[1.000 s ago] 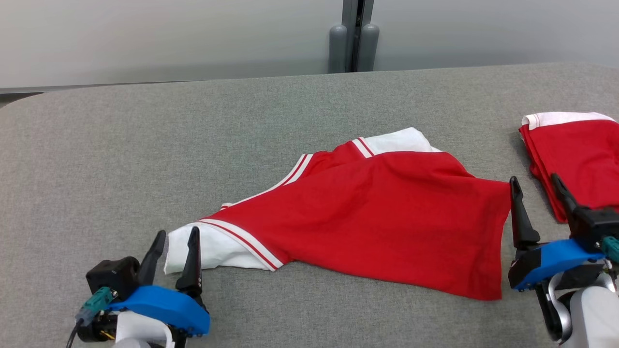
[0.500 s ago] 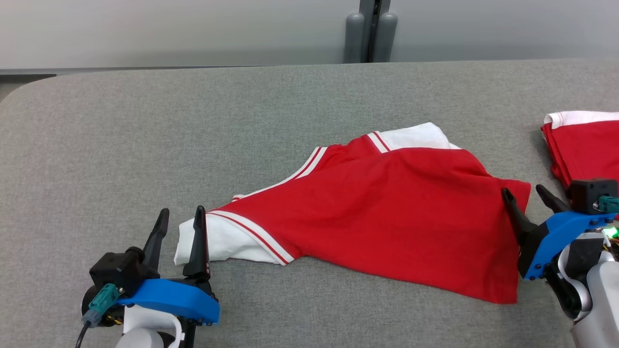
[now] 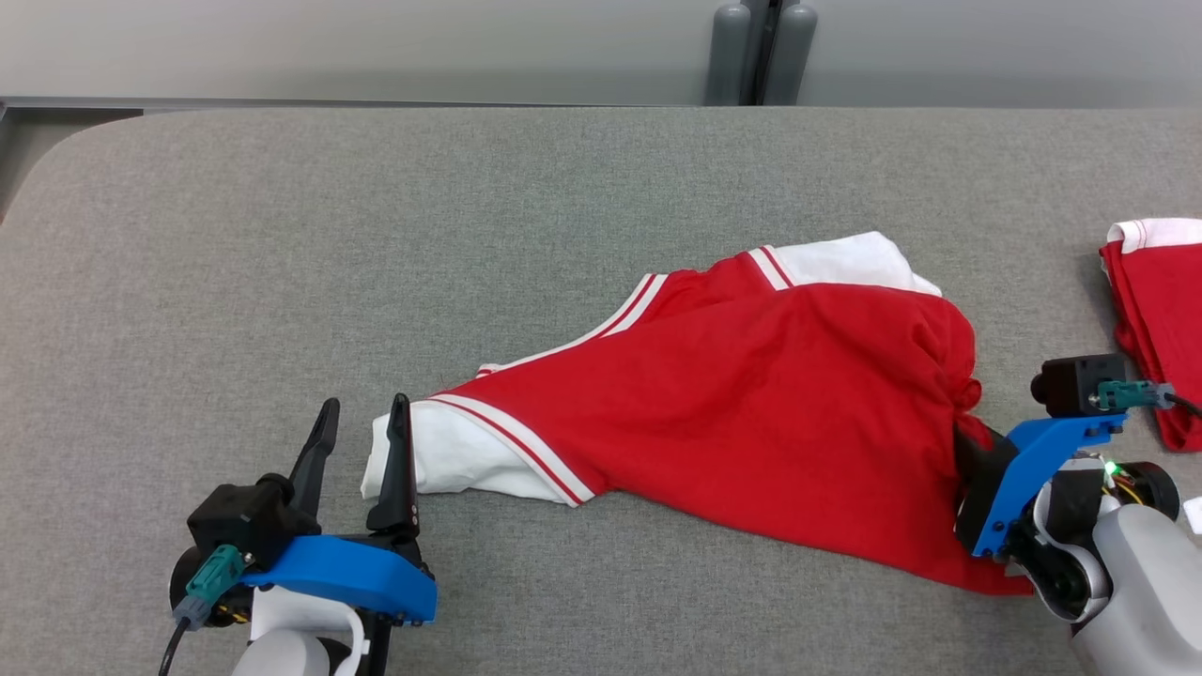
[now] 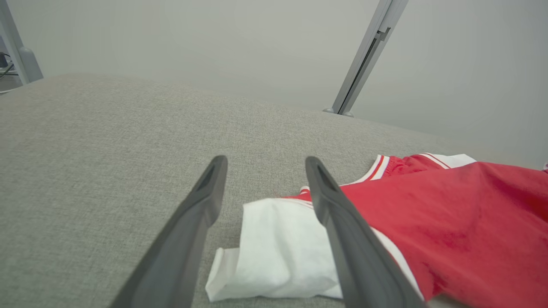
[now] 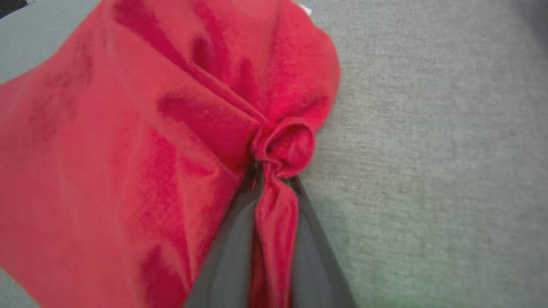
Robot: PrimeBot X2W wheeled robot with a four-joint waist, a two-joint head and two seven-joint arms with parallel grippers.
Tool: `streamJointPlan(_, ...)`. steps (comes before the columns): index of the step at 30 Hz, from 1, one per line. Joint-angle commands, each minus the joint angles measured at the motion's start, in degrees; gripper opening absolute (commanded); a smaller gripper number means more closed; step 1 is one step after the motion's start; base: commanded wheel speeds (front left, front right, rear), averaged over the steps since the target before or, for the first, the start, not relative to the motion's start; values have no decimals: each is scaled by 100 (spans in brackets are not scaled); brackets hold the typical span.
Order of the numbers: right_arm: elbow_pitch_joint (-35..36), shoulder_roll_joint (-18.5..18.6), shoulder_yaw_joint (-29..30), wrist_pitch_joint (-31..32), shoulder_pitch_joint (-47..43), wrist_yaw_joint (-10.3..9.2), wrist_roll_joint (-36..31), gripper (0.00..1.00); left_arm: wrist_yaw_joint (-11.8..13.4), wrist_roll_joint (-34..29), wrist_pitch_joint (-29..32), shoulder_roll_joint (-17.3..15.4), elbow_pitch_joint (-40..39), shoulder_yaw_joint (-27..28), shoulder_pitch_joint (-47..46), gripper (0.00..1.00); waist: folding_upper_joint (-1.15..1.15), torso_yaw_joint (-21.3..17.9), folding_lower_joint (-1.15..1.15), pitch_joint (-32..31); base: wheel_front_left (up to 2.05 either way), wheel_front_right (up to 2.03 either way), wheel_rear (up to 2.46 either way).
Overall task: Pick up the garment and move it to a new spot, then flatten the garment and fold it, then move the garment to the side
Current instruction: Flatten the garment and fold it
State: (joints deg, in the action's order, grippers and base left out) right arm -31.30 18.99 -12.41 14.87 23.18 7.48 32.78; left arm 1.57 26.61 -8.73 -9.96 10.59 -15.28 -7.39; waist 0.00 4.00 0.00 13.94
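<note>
The garment (image 3: 751,413), a red shirt with white, red-striped sleeves, lies crumpled across the grey table (image 3: 376,235). My right gripper (image 3: 969,427) is at the shirt's right edge, shut on a bunched fold of red cloth; the right wrist view shows the fold (image 5: 274,214) pinched between both fingers of the gripper (image 5: 274,177). My left gripper (image 3: 364,404) stands open at the end of the white sleeve (image 3: 441,460). In the left wrist view the sleeve (image 4: 278,248) lies between and beyond the spread fingers of the left gripper (image 4: 263,160), and the right finger crosses over it.
A second red and white garment (image 3: 1160,319) lies folded at the table's right edge, just beyond my right wrist. Two grey posts (image 3: 761,47) stand behind the table's far edge. The table's rounded corner is at the far left.
The camera has swung, shifting the whole picture right. My right gripper dropped onto the shirt's right edge and closed on it, bunching the cloth. The left gripper stays beside the sleeve.
</note>
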Motion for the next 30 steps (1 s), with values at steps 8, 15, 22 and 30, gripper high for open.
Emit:
streamJointPlan(8, 69, 153, -368, -812, 493, 2, 136, 0, 40, -9, -68, -9, 54, -14, -78, 100, 0, -43, 0, -89, 0, 0, 0)
streamJointPlan(15, 1010, 410, -410, -1323, 760, 2, 83, 0, 54, 42, -163, 32, 107, -38, 29, 100, 0, -81, 0, -284, 0, 0, 0)
streamJointPlan(22, 2536, 426, -195, -1261, 368, 2, -150, 0, 92, 89, -253, 72, 149, -59, 126, 100, 0, -121, 0, -492, 0, 0, 0)
streamJointPlan(30, 3358, 259, 104, -618, 138, 2, -618, 0, 92, 104, -296, 65, 88, -74, 108, 100, 0, -132, 0, -397, 0, 0, 0)
